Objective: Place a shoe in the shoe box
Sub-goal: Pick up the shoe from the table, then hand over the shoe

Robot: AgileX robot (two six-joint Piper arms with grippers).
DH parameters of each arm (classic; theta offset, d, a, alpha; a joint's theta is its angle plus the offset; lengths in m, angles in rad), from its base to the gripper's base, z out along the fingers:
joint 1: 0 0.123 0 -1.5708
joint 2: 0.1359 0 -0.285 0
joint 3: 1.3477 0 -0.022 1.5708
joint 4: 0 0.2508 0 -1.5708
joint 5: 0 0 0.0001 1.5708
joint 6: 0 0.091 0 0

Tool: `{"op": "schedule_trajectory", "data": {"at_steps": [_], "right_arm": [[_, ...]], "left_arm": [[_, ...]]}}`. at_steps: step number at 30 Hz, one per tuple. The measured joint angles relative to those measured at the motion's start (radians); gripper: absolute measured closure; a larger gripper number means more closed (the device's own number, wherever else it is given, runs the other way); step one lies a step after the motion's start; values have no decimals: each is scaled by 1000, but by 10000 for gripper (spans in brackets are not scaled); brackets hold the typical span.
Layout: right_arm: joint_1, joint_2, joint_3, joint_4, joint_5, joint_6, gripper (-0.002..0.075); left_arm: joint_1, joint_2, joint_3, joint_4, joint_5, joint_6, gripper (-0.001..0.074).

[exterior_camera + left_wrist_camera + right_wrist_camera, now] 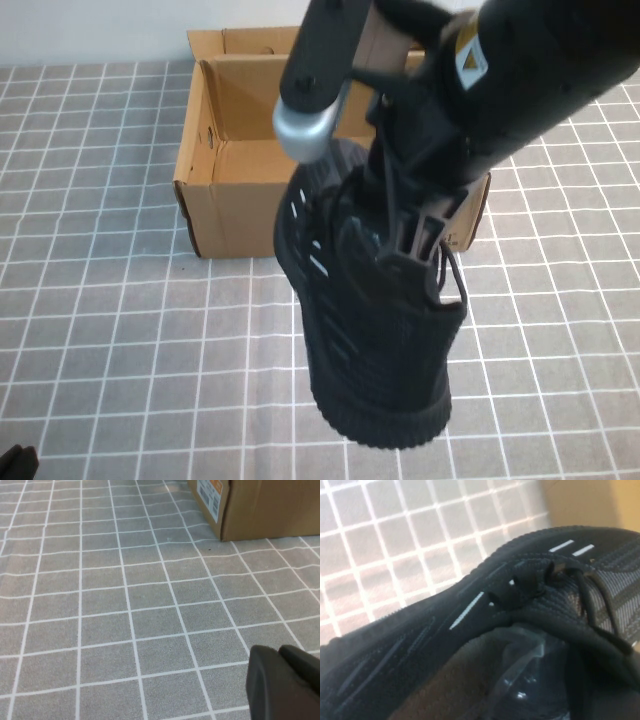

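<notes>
Above the shoe box (225,205), right gripper (410,240) clamping the shoe (370,330), left gripper (282,685) cropped, shut.

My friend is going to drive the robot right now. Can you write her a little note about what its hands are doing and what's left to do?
Right tool: shut on the shoe, holding it up in the air by its opening, in front of the box.
Left tool: parked low over the table on the left, holding nothing; it is shut.
Box: open, lid flap up at the back, nothing visible inside.
Done: shoe picked up.
Left: carry the shoe over the box, lower it in, let go.
</notes>
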Motion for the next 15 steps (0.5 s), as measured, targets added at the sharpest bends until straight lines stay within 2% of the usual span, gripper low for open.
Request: {"op": "schedule_trajectory", "data": {"at_steps": [15], "right_arm": [[0, 0, -24, -4, 13, 22, 732]], "left_arm": [[0, 0, 0, 26, -4, 10, 736]]}}
